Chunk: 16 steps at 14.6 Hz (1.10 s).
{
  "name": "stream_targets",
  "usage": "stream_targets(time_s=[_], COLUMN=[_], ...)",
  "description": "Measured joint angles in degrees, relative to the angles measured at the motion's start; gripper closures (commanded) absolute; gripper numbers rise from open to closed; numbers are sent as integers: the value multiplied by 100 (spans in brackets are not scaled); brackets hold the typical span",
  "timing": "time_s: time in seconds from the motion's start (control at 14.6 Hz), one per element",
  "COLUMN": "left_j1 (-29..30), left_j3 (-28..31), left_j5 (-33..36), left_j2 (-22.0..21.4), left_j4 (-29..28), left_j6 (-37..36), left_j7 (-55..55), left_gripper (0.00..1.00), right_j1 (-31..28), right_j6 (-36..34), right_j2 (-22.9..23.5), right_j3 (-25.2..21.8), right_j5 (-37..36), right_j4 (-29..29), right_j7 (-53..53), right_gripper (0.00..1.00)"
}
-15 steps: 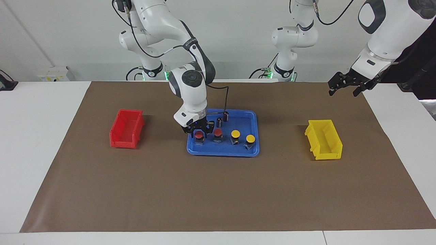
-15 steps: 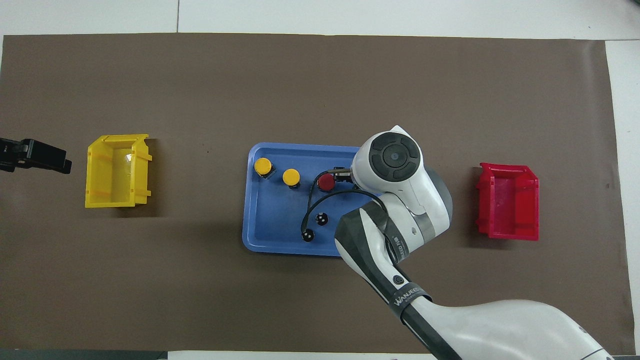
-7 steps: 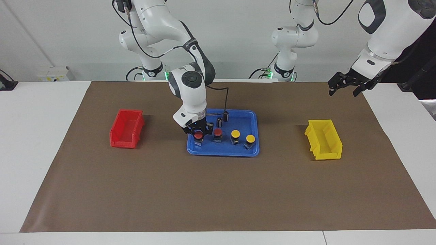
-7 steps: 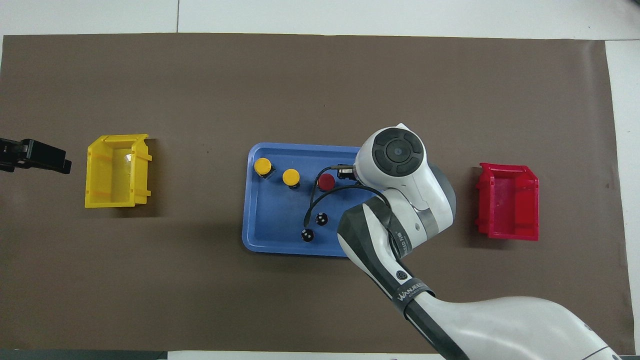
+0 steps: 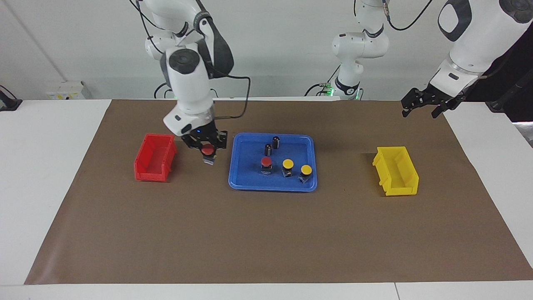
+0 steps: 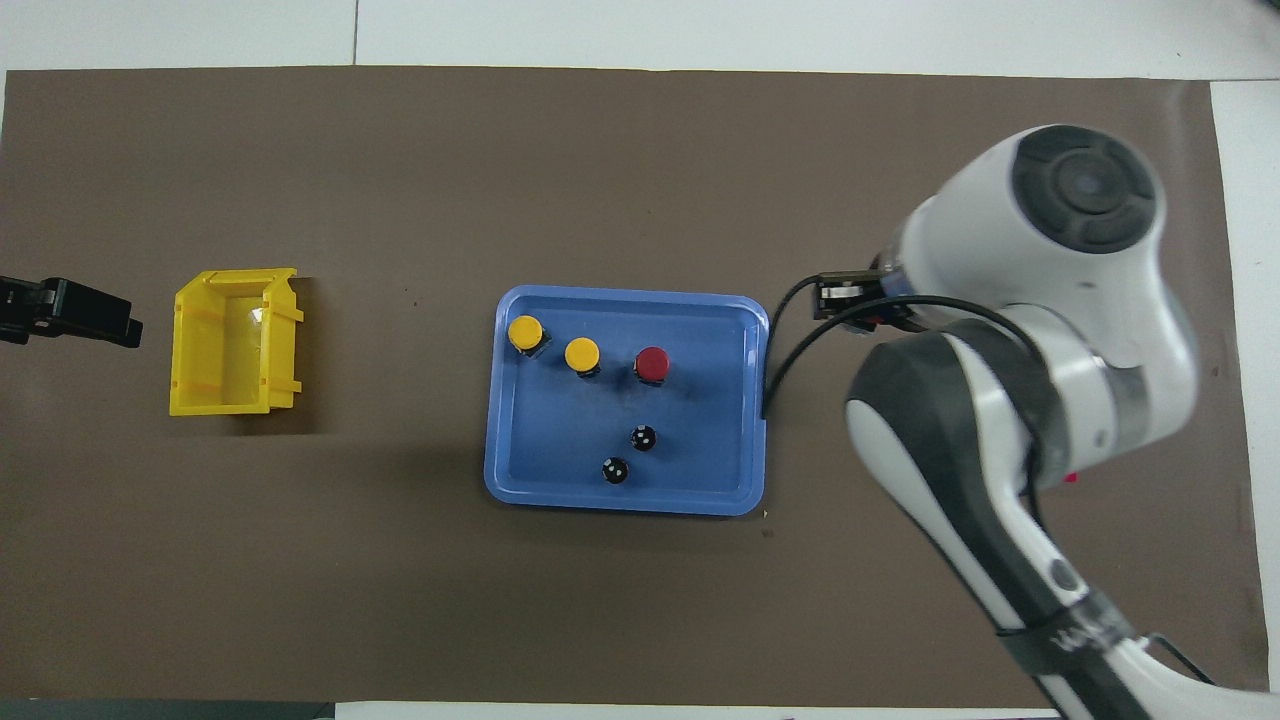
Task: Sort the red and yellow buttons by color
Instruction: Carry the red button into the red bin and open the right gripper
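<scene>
My right gripper (image 5: 207, 148) is shut on a red button (image 5: 207, 151) and holds it up over the brown mat, between the blue tray (image 5: 272, 187) and the red bin (image 5: 154, 157). In the overhead view the right gripper (image 6: 850, 300) shows only partly under its own arm, and the held button is hidden. On the tray (image 6: 620, 500) stand one red button (image 5: 266, 161) (image 6: 653, 364) and two yellow buttons (image 5: 287, 163) (image 5: 306, 170), also seen from overhead (image 6: 582, 353) (image 6: 526, 332). My left gripper (image 5: 420, 106) (image 6: 70, 312) waits open in the air, off the yellow bin's end.
Two dark capless cylinders (image 5: 276, 142) (image 5: 268, 149) stand on the tray, nearer to the robots than the buttons. The yellow bin (image 5: 395, 171) (image 6: 232, 342) sits toward the left arm's end of the table. The right arm covers most of the red bin in the overhead view.
My right gripper has lifted one red button off the tray and carried it toward the red bin. The left arm has not moved.
</scene>
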Motion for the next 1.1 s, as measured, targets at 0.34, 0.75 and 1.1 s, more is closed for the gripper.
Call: stream_targets(time_s=[0.34,0.75,1.1], left_j1=[0,0,0], left_j3=[0,0,0], left_j5=[0,0,0], left_j2=[0,0,0], left_j4=[0,0,0], left_j6=[0,0,0], left_j7=[0,0,0], left_gripper=[0,0,0], right_j1=[-1460,-1691,-1726], right_j6=[252,799,1634], right_j2=[-1103,-1272,-1265], right_j3=[-50,-38,-22], right_j5=[396,397,397], right_j4=[-1781,-2477,-3067], right_j7=[-1877,-2579,-2687], right_gripper=[87,87,86])
